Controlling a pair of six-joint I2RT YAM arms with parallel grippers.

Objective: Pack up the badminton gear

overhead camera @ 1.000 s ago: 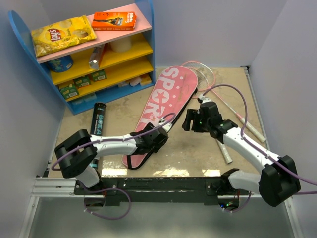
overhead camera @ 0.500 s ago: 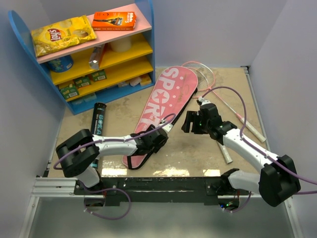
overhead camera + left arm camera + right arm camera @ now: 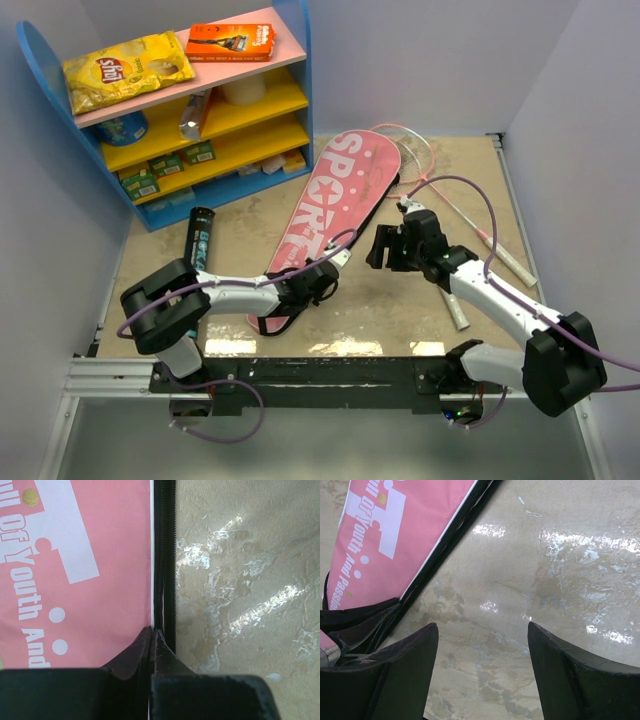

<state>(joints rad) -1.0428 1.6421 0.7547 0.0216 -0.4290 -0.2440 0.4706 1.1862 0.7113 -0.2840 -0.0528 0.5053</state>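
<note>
The pink "SPORT" racket cover (image 3: 335,195) lies slantwise on the table, its black zip edge (image 3: 165,555) running up the left wrist view. My left gripper (image 3: 325,272) (image 3: 152,630) is shut on that edge, low on the cover's right side, with the white piping pinched between the jaws. Right of the cover (image 3: 405,525), my right gripper (image 3: 380,245) (image 3: 482,627) hovers open over bare table, holding nothing. The racket's pink-rimmed head (image 3: 415,150) pokes out behind the cover's top, and its pale shaft runs to a handle (image 3: 510,262) on the right. The black tube (image 3: 198,240) lies left of the cover.
A blue shelf unit (image 3: 40,60) stands at the back left, with a yellow chip bag (image 3: 127,68) and an orange box (image 3: 230,40) on its top board. A second pale handle (image 3: 457,312) lies under my right arm. Grey walls close in both sides.
My left gripper has gone from open to shut on the cover's edge and moved a little to the right. The right gripper has barely moved.
</note>
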